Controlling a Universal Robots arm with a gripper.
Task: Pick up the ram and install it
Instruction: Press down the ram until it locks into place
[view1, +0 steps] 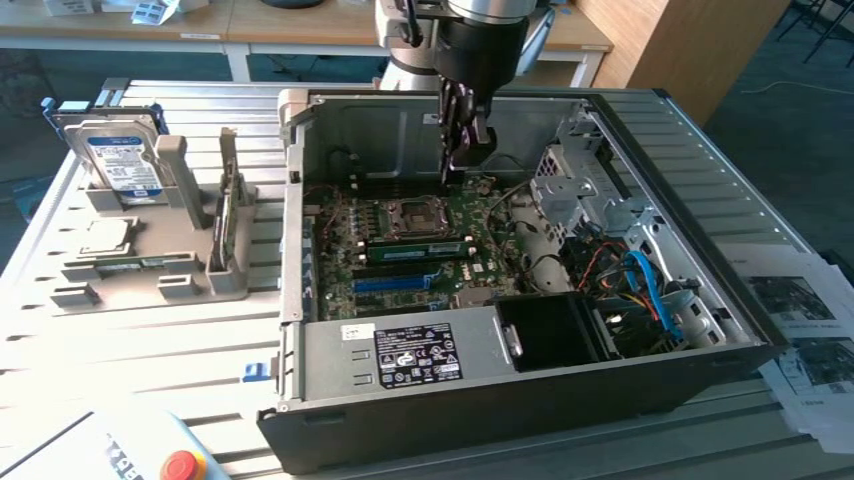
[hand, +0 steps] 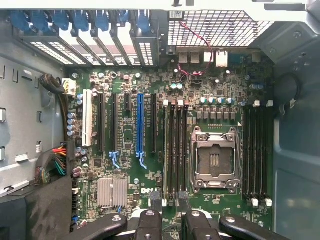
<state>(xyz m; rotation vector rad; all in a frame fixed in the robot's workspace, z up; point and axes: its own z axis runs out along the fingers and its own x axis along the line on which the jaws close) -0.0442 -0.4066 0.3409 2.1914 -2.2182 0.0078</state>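
My gripper (view1: 463, 175) hangs inside the open computer case (view1: 747, 330), above the far part of the motherboard (view1: 400, 270). In the wrist view the gripper (hand: 170, 205) is open, its dark fingers (hand: 156, 200) apart with nothing between them. Below it run the black memory slots (hand: 175, 150) beside the CPU socket (hand: 215, 155). In the exterior view a green ram stick (view1: 414, 250) stands in a slot just on the near side of the CPU socket (view1: 414, 215), below the gripper and apart from it. Another green stick (view1: 140, 263) lies in the grey rack (view1: 234, 285).
The grey rack at the exterior view's left also holds a silver hard drive (view1: 118, 160) and a tall thin upright (view1: 224, 200). The case holds a blue slot strip (hand: 140, 125), a heatsink (hand: 112, 192), cables (view1: 641, 280) and a power supply (view1: 414, 355). Papers (view1: 814, 330) lie at the right.
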